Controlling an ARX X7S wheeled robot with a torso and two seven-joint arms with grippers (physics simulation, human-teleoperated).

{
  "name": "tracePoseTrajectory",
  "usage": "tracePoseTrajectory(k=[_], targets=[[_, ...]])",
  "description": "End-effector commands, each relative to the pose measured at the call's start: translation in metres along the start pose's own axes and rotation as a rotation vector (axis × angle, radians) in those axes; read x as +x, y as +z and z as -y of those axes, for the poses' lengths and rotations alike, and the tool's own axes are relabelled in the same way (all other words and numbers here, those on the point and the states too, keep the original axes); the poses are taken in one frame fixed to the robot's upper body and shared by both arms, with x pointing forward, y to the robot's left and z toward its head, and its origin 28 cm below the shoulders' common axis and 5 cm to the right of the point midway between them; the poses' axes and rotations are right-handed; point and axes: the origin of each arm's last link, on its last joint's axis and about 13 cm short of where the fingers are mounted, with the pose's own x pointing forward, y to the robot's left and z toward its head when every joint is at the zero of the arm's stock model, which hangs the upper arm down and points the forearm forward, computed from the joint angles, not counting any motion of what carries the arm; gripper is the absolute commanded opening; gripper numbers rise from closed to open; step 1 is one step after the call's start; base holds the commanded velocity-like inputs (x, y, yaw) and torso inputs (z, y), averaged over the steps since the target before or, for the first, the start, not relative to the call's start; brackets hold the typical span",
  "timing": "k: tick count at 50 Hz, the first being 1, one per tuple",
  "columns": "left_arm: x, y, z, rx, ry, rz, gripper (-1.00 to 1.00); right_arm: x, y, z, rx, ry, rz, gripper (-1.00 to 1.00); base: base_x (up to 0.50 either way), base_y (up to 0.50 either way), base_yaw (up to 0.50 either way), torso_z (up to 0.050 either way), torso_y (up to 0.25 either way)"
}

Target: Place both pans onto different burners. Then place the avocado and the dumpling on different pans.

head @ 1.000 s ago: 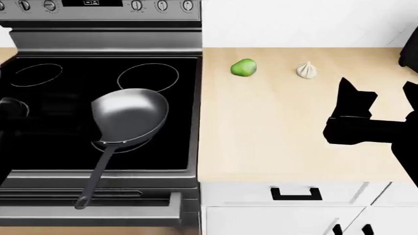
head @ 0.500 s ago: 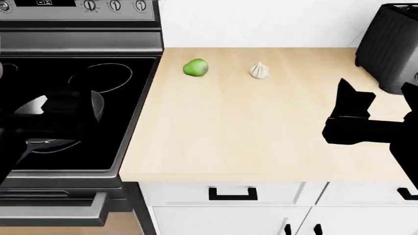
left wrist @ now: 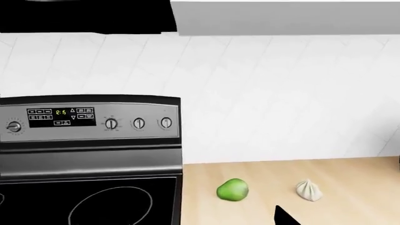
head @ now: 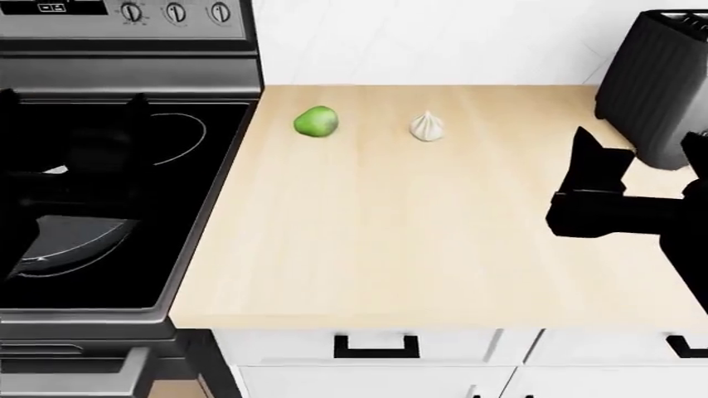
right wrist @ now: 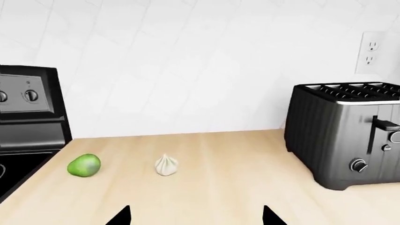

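Shift: since a second ago your head view has swung right; the cooktop (head: pixel 166 207) now sits at 9 o'clock and the toaster (head: pixel 652 83) is still at 2 o'clock.
Avocado: (head: pixel 315 121) on the counter (head: pixel 420 232) at 11 o'clock, near the cooktop edge; rounded, with no clear long axis you can read.
Dumpling: (head: pixel 426 127) just beside it toward 12 o'clock, upright, pinched top pointing up.
Pan: only a dim dark shape (head: pixel 78 240) on the cooktop at 9 o'clock; handle direction unreadable.
Right gripper: (head: pixel 603 170) above the counter at 3 o'clock, fingers spread apart, empty.
Left gripper: one dark fingertip (left wrist: pixel 284 216) shows in its wrist view; you cannot tell its state.
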Motion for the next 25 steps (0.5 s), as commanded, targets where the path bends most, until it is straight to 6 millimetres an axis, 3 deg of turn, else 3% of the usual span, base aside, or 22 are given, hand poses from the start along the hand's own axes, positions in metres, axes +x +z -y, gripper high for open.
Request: tracePoseTrajectory(k=[1,25], targets=[[0.005,0.0118,0.0042,0.014,-0.018,0.022,1.0,0.0029,0.0025,0.0006,-0.004,-0.007,0.003,1.0,0.49,0.0,0.0,0.0,0.0],[0.0086,0.0163,0.0114,0.043,-0.043,0.018,1.0,0.0051,0.0014,0.0007,-0.006,-0.006,0.002,1.0,0.49,0.0,0.0,0.0,0.0]])
